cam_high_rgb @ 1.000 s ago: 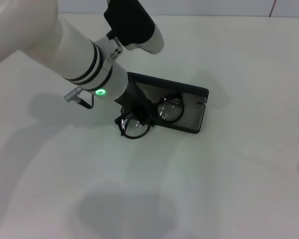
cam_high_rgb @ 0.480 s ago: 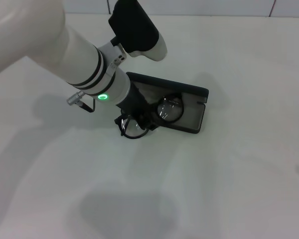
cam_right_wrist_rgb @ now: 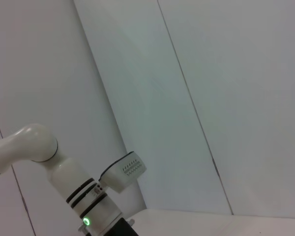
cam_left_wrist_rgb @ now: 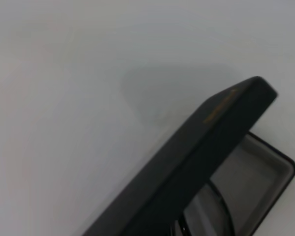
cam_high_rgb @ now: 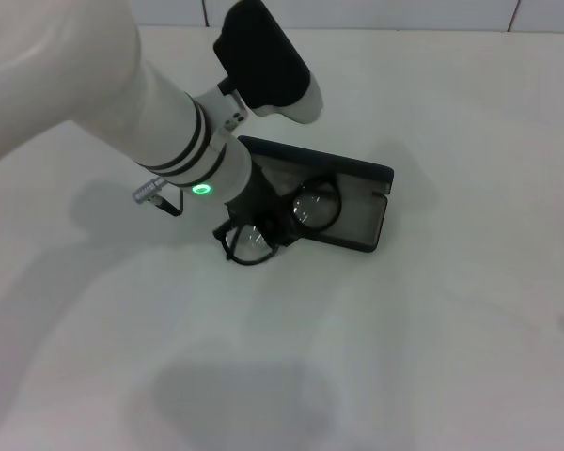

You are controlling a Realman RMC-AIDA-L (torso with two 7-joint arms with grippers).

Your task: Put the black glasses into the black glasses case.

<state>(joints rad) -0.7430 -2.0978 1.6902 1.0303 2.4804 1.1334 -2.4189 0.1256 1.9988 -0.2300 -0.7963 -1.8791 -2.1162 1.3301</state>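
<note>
In the head view the black glasses case (cam_high_rgb: pixel 361 212) lies open on the table, grey lining up, its lid standing along the far side. The black glasses (cam_high_rgb: pixel 316 206) straddle the case's near left edge: one lens is over the lining, the other lens (cam_high_rgb: pixel 248 243) hangs outside above the table. My left gripper (cam_high_rgb: pixel 265 214) comes down at the bridge between the lenses and looks shut on the frame, though its black fingers are hard to separate from it. The left wrist view shows the case lid (cam_left_wrist_rgb: pixel 196 147), the lining (cam_left_wrist_rgb: pixel 258 169) and a piece of lens rim (cam_left_wrist_rgb: pixel 220 206). The right arm is out of view.
The white table (cam_high_rgb: pixel 451 329) stretches around the case with a tiled wall at the back. The left arm's white forearm (cam_high_rgb: pixel 122 94) crosses the upper left of the head view. The right wrist view shows only wall panels and the left arm (cam_right_wrist_rgb: pixel 78 191) far off.
The left forearm has swung down and to the right, and its wrist has turned. The glasses have shifted slightly to the left, still straddling the case edge.
</note>
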